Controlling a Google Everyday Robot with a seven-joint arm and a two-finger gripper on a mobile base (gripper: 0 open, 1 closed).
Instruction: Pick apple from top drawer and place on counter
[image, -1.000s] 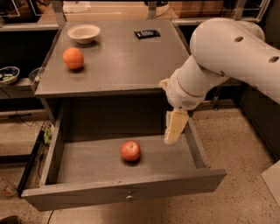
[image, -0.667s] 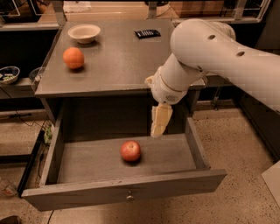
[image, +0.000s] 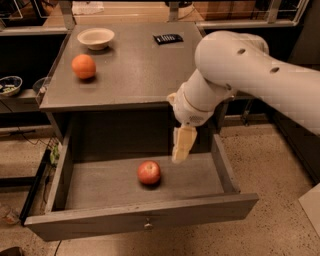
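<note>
fingers (image: 180, 152) straight down below bent wrist (image: 194, 106)

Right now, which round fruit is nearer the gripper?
The red apple in the open top drawer; the gripper hangs over the drawer just beside it. The orange fruit sits far off on the counter.

Robot lab: pincer (image: 179, 155) above open drawer (image: 100, 217)

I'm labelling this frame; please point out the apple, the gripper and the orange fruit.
apple (image: 149, 172): camera view, middle of its red skin.
gripper (image: 180, 156): camera view, lower tip, over the top drawer (image: 95, 187), right of apple.
orange fruit (image: 83, 66): camera view, centre.
</note>
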